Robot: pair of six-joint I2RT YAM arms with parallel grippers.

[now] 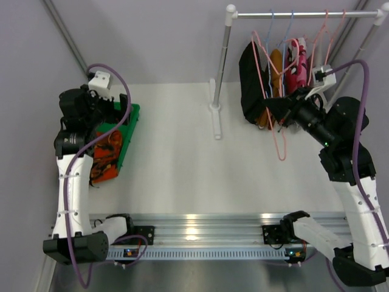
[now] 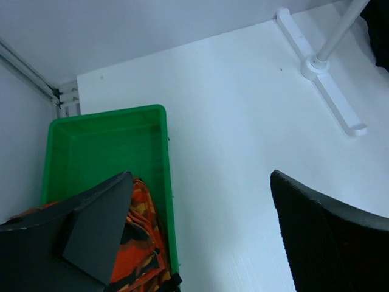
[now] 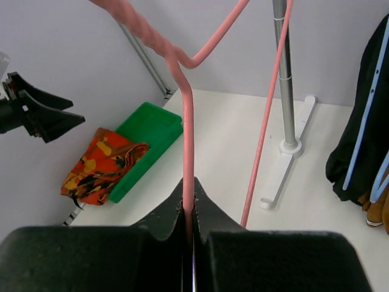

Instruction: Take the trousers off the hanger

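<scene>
White table (image 1: 176, 158), pale lilac walls (image 1: 158, 36); at left one green bin (image 1: 130, 118) with one pair of orange trousers (image 1: 106, 155) lying in its near end and spilling over the rim, and the left gripper (image 2: 200, 182) above it, fingers spread wide, empty. Right of centre, one rack (image 1: 222, 61) carries four pairs bunched together: black trousers (image 1: 249, 79), mustard trousers (image 1: 275, 64), red-pink trousers (image 1: 296, 76), pale grey trousers; the pink and blue hangers there are too tangled to count. Far right, the right gripper (image 3: 188, 204) is clamped tight on a bare pink hanger (image 3: 187, 134).

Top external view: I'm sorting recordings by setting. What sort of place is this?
Likely a robot lab workcell: a white table enclosed by plain walls, a small clothes rail carrying a pink hanger, and a green bin.
</scene>
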